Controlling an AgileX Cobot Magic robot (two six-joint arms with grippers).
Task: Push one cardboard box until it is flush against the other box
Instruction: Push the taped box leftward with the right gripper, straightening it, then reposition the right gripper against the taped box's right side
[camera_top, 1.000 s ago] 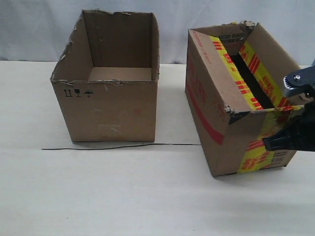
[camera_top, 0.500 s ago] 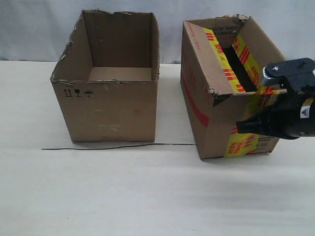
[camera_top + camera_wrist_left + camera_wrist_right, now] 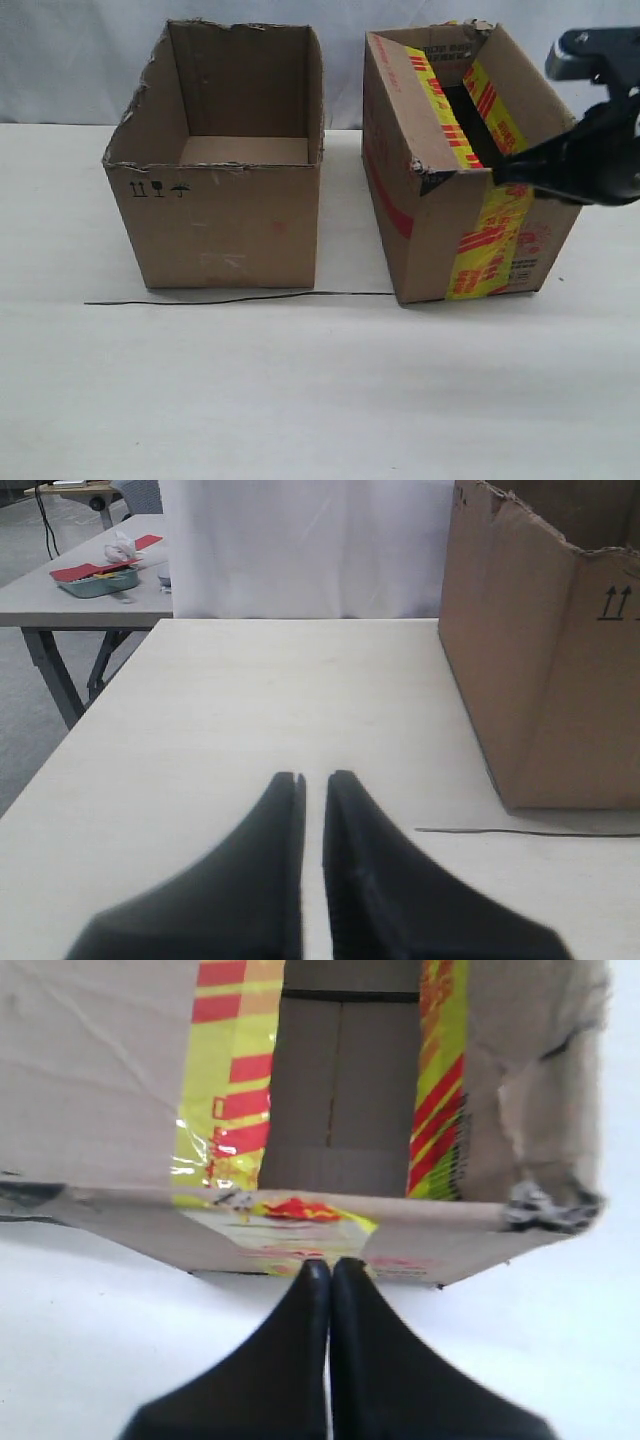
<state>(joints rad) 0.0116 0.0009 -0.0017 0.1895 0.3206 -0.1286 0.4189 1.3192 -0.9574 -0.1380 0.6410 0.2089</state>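
noting a thin black wire (image 3: 240, 298) before the other box (image 3: 225, 225), we saw the cardboard box (image 3: 470, 240) open-topped, near but apart from it; right gripper (image 3: 322, 1263) closed against the taped wall, left gripper (image 3: 313, 777) nearly closed, empty.

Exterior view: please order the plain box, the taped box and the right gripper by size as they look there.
1-2: plain box and taped box look alike, so no ranking between them.
3: right gripper, clearly smaller, partly cut by the frame edge.

L end effector (image 3: 312, 777): closed, thin slit; R end effector (image 3: 328, 1263): closed tight
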